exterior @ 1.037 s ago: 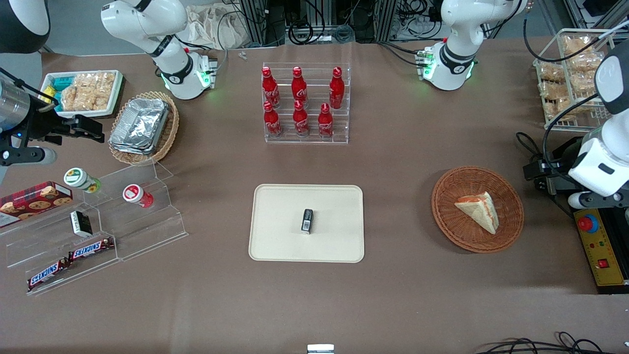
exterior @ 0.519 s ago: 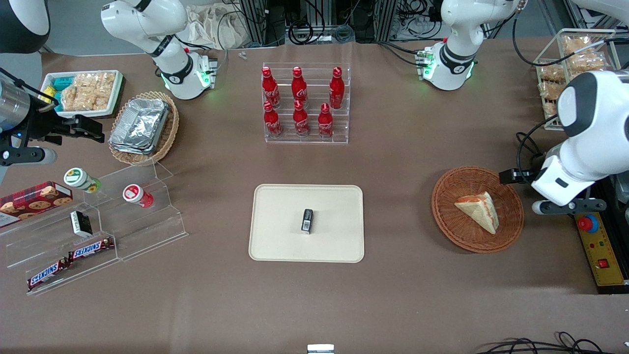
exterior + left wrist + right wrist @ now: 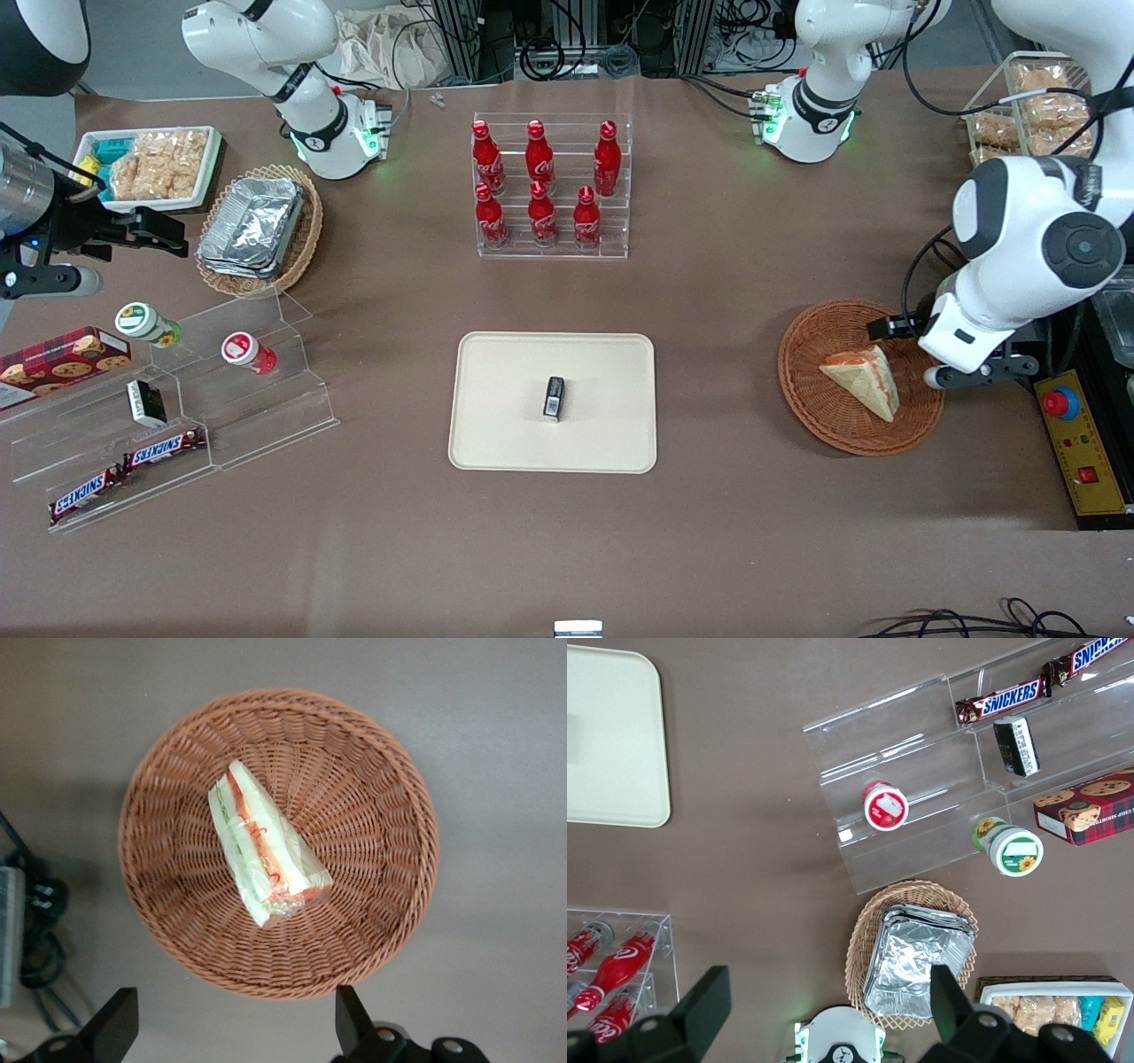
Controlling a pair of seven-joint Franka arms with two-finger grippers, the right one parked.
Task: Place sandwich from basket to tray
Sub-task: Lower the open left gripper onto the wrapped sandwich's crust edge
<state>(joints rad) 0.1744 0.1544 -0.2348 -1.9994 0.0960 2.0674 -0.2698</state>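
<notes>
Left wrist view: tool (image 3: 230, 1028) is hovering spread and empty above the basket (image 3: 390, 797), sandwich (image 3: 266, 850) lying inside, so approach is underway; next it needs descending to straddle the wedge before carrying to the tray (image 3: 496, 443).

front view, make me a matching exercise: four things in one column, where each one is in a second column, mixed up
Things:
1. sandwich
2. small black packet
3. red bottles
4. gripper

Places:
A. on the tray
B. above the basket, fingers open
C. in the clear rack
D. lying in the basket

Pairs: 1-D, 2-A, 3-C, 4-B
</notes>
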